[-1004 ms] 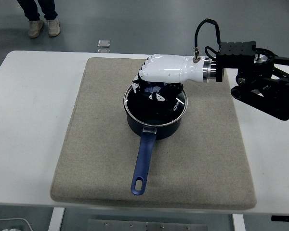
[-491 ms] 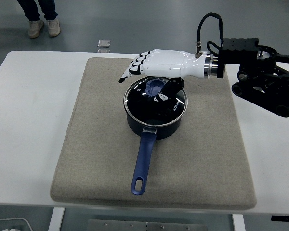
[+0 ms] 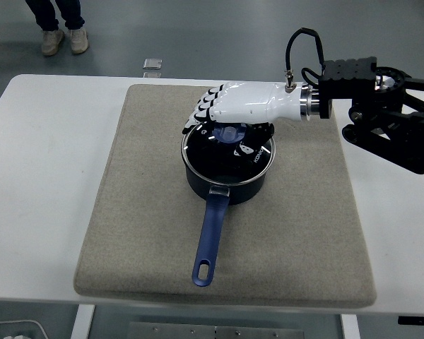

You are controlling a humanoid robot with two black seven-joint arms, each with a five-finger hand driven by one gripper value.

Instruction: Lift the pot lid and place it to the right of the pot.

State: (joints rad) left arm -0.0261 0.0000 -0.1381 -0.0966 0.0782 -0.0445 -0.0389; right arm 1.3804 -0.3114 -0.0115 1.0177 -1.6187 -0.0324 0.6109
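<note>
The fingers [image 3: 201,113] have been curled down from their outstretched pose; the right hand [image 3: 237,109] is half-closed over the lid [image 3: 222,152], which sits on the pot [image 3: 226,185] beneath it, its blue knob [image 3: 230,133] not yet gripped.

One piece of print shows — small white lettering on the glass lid [image 3: 230,150] of the pot [image 3: 226,180], near its right rim, just under the thumb of the right hand [image 3: 233,113]. It looks like a brand word, perhaps starting "KON", but is too small and slanted to read surely. Nothing else carries legible text.
</note>
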